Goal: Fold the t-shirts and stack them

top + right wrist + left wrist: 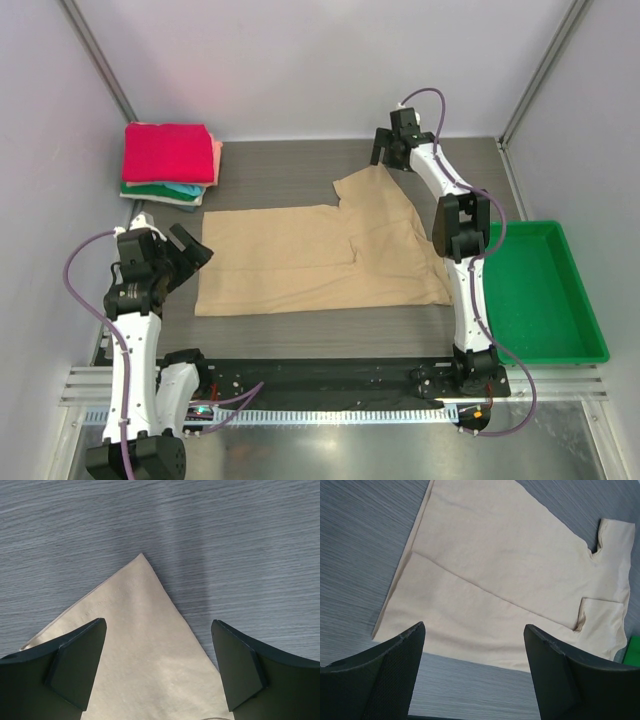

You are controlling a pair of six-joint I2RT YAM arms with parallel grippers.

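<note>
A tan t-shirt (320, 255) lies spread on the grey table, its near side folded over lengthwise; it also shows in the left wrist view (510, 575). A stack of folded t-shirts (170, 162), pink-red on top with salmon, teal and green below, sits at the back left. My left gripper (192, 248) is open and empty, just off the shirt's left hem (475, 630). My right gripper (388, 155) is open and empty above the pointed far sleeve corner (142, 625) at the back right.
A green plastic tray (540, 295) stands at the right, beside the right arm. Grey walls close the back and sides. A black rail with cables runs along the near edge (330, 375).
</note>
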